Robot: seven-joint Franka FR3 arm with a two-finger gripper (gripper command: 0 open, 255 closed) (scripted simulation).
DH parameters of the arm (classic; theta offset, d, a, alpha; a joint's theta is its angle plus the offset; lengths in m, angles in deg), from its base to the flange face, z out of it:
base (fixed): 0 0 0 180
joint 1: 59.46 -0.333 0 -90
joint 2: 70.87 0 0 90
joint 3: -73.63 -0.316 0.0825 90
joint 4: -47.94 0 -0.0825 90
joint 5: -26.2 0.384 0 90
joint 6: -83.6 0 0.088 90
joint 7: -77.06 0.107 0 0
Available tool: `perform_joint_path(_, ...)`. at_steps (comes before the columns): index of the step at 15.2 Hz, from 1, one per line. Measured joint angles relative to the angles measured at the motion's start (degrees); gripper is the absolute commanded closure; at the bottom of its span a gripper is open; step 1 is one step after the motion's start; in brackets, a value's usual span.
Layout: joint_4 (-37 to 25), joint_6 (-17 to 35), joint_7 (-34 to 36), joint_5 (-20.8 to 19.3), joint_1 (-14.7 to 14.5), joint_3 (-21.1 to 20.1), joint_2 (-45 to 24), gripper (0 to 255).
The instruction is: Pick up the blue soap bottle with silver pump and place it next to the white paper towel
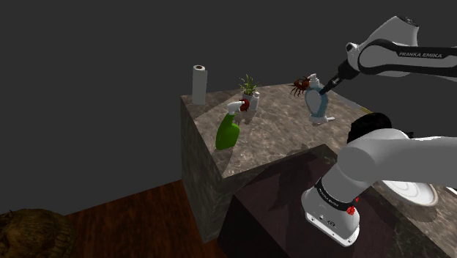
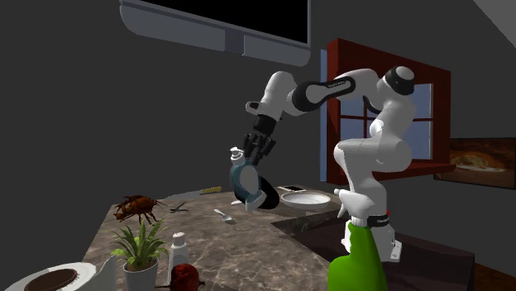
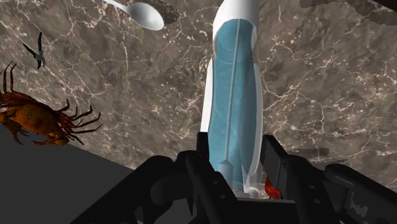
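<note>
Gripper point(image 1: 324, 88) clamped on blue soap bottle point(image 1: 316, 106) at pump end.
Shoulder view: bottle at right of counter point(image 1: 278, 143), well apart from paper towel point(image 1: 198, 83) at far left corner. 2nd ext view: bottle tilted, base low over counter, can't tell if touching. Wrist view: fingers point(image 3: 283, 168) clasp bottle on both sides; crab point(image 3: 38, 118) and spoon point(image 3: 143, 14) on counter nearby.

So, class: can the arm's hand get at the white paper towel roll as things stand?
Probably yes. The hand is shut on the soap bottle; a potted plant and green spray bottle stand between it and the paper towel, but the space above them looks free.
</note>
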Motion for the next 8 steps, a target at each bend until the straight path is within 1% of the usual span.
perform_joint_path(8, -5.0, -6.6, 0.0, 2.4, -0.9, -2.9, 1.6, 255)
